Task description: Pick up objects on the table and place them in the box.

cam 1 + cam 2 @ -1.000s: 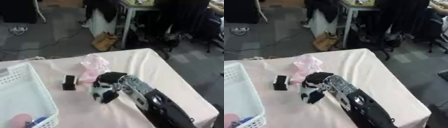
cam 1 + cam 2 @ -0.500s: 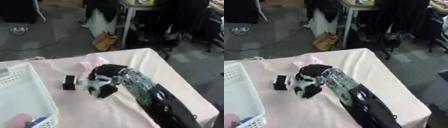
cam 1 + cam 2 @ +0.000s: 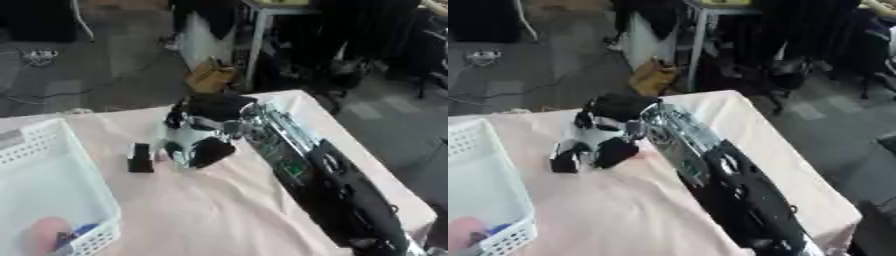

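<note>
My right hand [image 3: 203, 142], black with pale parts, reaches from the lower right to the middle of the table and is raised well above the cloth. It covers the spot where a pink crumpled thing lay, and I see almost nothing of that thing. A small black block [image 3: 140, 157] stands upright just left of the hand, close to it but apart. A white mesh box [image 3: 80, 167] sits at the left edge. Inside it lie a pink rounded thing [image 3: 39, 236] and something blue [image 3: 80, 231].
A pale pink cloth [image 3: 206, 212] covers the table, whose far edge and right edge are near the arm. Beyond the table are a grey floor, a white desk leg [image 3: 255, 45] and a brown bag [image 3: 210, 80].
The right hand has moved up and to the left across the table, from beside the pink thing to well above the table, where it hides the pink thing from view. The black block has stayed in place.
</note>
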### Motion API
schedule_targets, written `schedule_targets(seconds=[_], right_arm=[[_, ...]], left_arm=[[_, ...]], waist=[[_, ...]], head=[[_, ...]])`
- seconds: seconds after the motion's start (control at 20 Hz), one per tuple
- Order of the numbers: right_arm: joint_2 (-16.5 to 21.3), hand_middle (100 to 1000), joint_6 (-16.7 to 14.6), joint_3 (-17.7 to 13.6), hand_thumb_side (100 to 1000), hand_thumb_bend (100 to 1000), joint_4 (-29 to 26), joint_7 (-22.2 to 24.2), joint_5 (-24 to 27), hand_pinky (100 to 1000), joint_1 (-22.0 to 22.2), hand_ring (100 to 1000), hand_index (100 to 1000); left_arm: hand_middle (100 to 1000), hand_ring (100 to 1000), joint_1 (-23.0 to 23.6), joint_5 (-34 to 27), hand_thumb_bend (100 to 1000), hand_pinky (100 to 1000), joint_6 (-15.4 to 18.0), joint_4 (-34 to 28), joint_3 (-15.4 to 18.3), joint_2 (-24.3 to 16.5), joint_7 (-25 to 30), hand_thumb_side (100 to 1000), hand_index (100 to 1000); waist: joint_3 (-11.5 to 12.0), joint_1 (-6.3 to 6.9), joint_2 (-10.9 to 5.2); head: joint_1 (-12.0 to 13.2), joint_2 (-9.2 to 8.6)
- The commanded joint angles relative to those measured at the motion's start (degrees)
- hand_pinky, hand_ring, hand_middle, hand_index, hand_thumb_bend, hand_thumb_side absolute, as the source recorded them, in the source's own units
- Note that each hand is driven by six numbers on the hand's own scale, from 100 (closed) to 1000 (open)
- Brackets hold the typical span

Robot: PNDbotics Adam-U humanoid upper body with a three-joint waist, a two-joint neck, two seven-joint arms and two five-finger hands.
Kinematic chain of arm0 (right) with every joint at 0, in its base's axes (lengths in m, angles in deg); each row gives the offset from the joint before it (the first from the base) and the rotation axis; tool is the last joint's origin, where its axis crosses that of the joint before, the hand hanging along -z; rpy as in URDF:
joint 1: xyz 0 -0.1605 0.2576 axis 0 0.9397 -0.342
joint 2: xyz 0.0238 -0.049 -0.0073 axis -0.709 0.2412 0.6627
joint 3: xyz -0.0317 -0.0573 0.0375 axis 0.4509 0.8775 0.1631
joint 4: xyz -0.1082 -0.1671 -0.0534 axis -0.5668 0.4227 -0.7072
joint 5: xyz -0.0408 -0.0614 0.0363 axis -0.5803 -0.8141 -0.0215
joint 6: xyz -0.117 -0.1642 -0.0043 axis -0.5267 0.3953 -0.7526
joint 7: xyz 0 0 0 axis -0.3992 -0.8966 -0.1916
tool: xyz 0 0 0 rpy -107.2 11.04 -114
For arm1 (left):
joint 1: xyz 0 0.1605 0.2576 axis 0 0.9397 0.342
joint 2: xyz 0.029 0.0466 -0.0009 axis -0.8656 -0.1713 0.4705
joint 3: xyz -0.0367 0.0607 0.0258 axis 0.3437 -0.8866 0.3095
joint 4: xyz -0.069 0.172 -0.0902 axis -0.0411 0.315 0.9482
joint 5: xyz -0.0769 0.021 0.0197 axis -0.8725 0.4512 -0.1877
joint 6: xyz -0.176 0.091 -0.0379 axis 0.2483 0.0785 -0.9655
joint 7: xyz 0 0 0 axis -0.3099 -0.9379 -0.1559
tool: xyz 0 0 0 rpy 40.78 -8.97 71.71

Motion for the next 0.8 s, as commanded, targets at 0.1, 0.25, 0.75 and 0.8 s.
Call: schedule_targets(seconds=[0.1,0.25,0.75,0.8], right_arm=[[1.43,100,0.36,-1.23,570,100,-2.61,-0.26,1.31,295,-2.96,173,122],[1.05,100,0.56,-1.36,572,100,-2.90,-0.65,1.72,293,-4.46,172,122],[0.15,100,0.73,-1.40,573,100,-0.53,-2.82,1.16,286,-8.67,170,122],[0.10,100,0.71,-1.41,575,100,-0.25,-3.06,1.18,286,-9.16,170,122]], left_arm=[[832,947,-0.63,0.12,100,855,0.11,-0.77,0.00,-0.54,0.35,799,873],[832,947,-0.73,0.04,100,855,0.19,-0.77,-0.13,-0.32,0.46,800,873],[832,946,-1.68,-0.22,100,856,0.50,-0.77,-0.31,0.04,0.30,798,872],[832,946,-1.89,-0.25,100,855,0.58,-0.77,-0.31,0.13,0.24,797,872]], waist=[[0.40,1.16,-2.08],[1.15,1.25,-2.36],[5.47,1.55,-1.60],[6.18,1.55,-1.39]], head=[[-0.61,0.28],[-1.29,0.21],[-4.01,-1.04],[-4.42,-1.15]])
